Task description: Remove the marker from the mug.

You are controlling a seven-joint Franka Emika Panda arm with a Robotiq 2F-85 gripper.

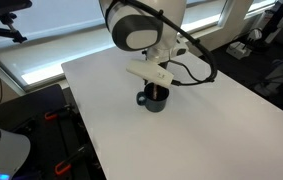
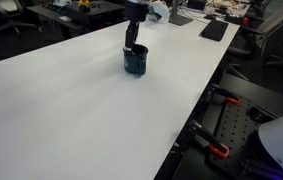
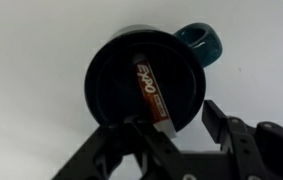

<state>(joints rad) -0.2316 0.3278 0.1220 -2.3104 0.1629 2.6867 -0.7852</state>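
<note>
In the wrist view the gripper [image 3: 173, 125] comes in from the bottom edge of the frame with its jaws spread apart and nothing held between them. One of the dark fingers [image 3: 226, 125] sits at the lower right, outside the mug's wall. The other reaches up at lower centre, over the near part of the rim.

The marker [image 3: 149, 92] is inside the mug [image 3: 111, 75], leaning from the upper middle of the dark interior down toward the lower right. Its reddish label carries white lettering. Its lower end lies between the two fingers, and whether either one touches it cannot be told. The mug's handle [image 3: 201, 42] points to the upper right of that frame.

In both exterior views the gripper hangs straight down, close over the mug's mouth, and the marker itself shows in one of them as a small reddish-brown stick in the mug. The arm [image 1: 141, 30] fills the top centre of an exterior view, with a black cable [image 1: 196, 68] looping to its right.

The mug stands upright on a wide white table [image 1: 211, 130], toward the far end in an exterior view [image 2: 135, 64].
</note>
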